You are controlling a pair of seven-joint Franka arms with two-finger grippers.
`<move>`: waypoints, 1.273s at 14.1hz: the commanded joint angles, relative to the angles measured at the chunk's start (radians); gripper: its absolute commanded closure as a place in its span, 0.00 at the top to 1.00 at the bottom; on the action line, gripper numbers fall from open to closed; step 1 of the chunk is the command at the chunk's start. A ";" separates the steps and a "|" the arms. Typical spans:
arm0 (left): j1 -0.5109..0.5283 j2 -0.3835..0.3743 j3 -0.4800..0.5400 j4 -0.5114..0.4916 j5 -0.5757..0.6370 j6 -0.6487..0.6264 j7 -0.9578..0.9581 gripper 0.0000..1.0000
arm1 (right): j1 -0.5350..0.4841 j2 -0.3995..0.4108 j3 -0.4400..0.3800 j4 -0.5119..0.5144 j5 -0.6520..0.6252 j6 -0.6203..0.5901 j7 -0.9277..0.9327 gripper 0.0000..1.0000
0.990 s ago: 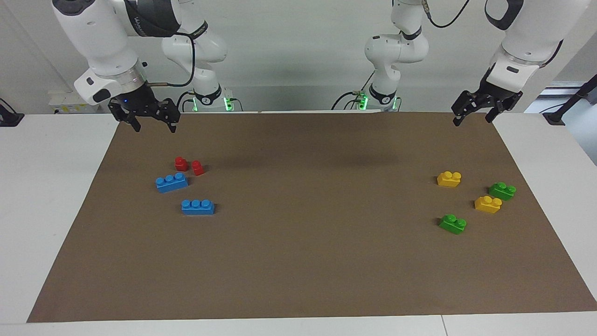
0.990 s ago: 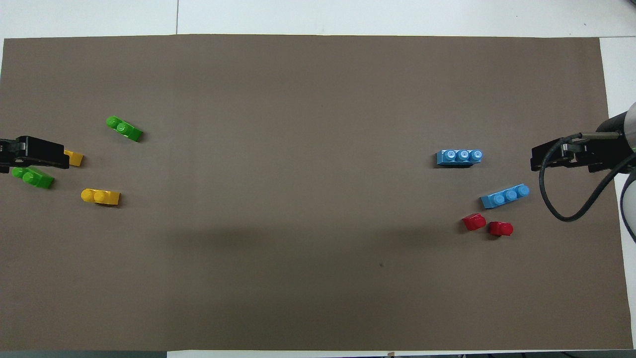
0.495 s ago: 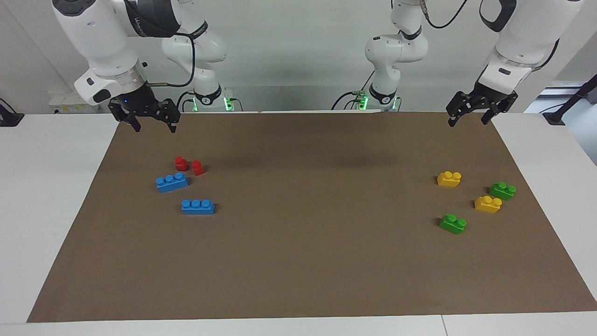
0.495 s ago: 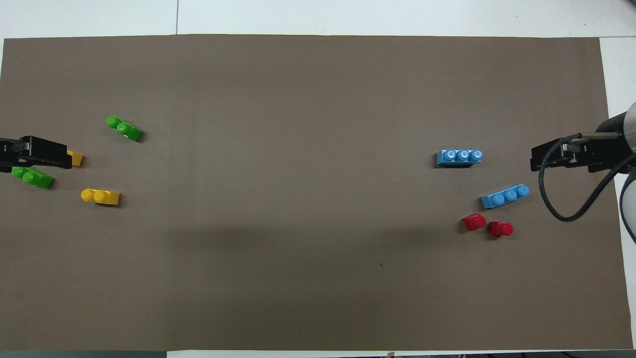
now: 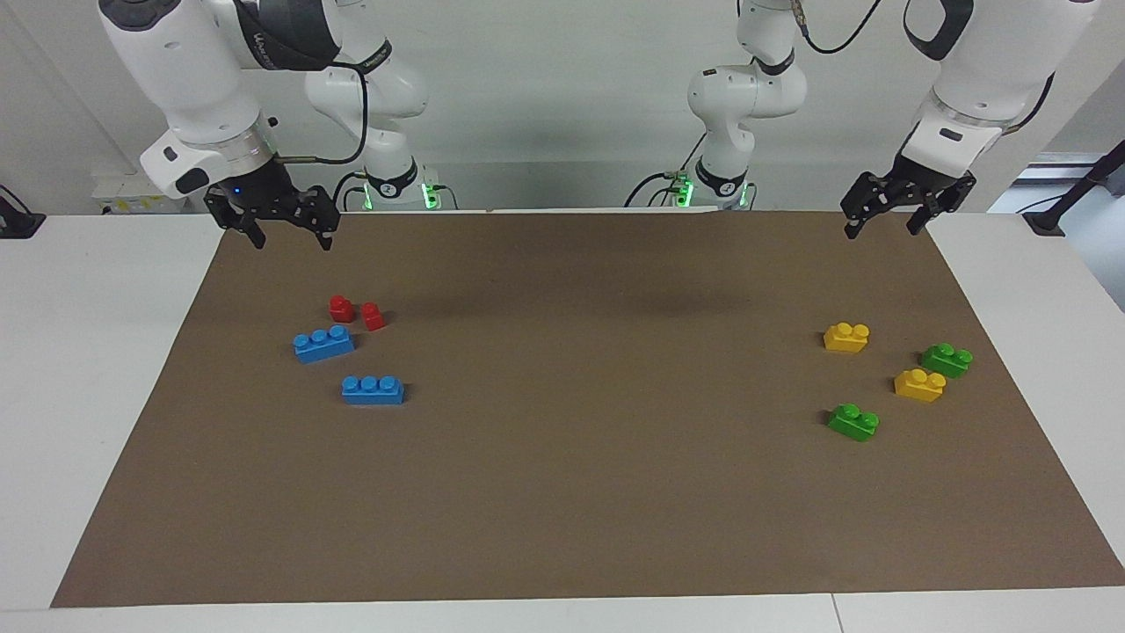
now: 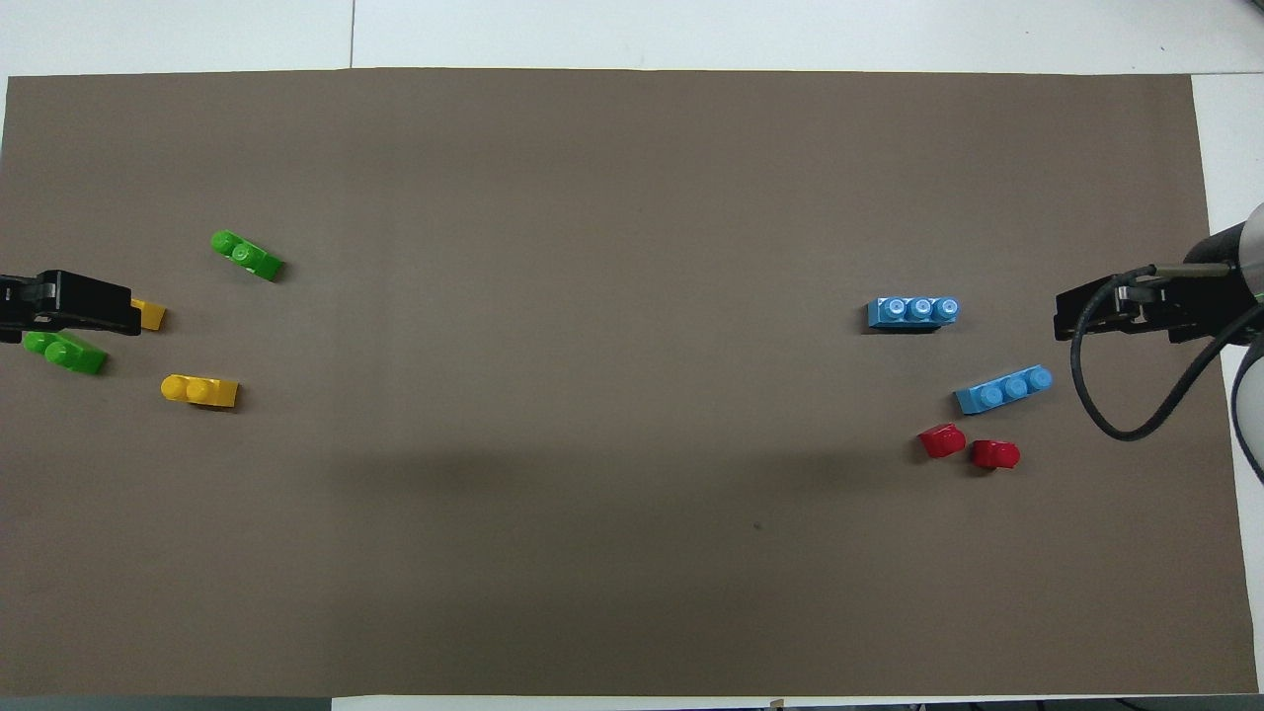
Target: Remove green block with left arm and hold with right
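Facing view: left gripper (image 5: 882, 229) hangs high over the mat (image 5: 562, 492) edge closest to the robots, at the left arm's end of the bench (image 5: 53, 396), jaws spread and empty. Two green blocks lie on the mat below it, both untouched. Near green (image 5: 947, 360) sits at about 5 o'clock from the jaws. Far green (image 5: 853, 422) sits at about 6 o'clock, farther from the robots. A yellow block (image 5: 919, 385) lies between them, just beside near green. Right gripper (image 5: 291, 243) waits aloft over its own corner of the mat, jaws also spread, holding nothing, well apart from either green. Left arm is plainly the closer one to both. Overhead view: left gripper (image 6: 74, 304) overlaps that yellow block (image 6: 151, 316) and sits just at 12 o'clock of near green (image 6: 65, 353), but this is height, not contact. Far green (image 6: 247, 255) lies at 2 o'clock from the jaws, standing free with open mat all round. Both greens run their long axis from 10 to 4 o'clock. Right gripper (image 6: 1116, 311) shows at the other end. Judgement: pick not begun. Which green is meant cannot be told. The move turns on dropping straight down and closing across the short sides. Near green risks nudging the yellow.
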 commanded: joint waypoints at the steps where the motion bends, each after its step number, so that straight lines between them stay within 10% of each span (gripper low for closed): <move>1: 0.001 -0.022 0.005 -0.023 -0.013 0.016 0.016 1.00 | -0.011 -0.011 0.006 -0.018 -0.018 0.013 -0.062 1.00; 18: 0.001 -0.022 0.005 -0.025 -0.013 0.015 0.018 1.00 | -0.009 -0.013 0.006 -0.020 -0.018 0.013 -0.082 1.00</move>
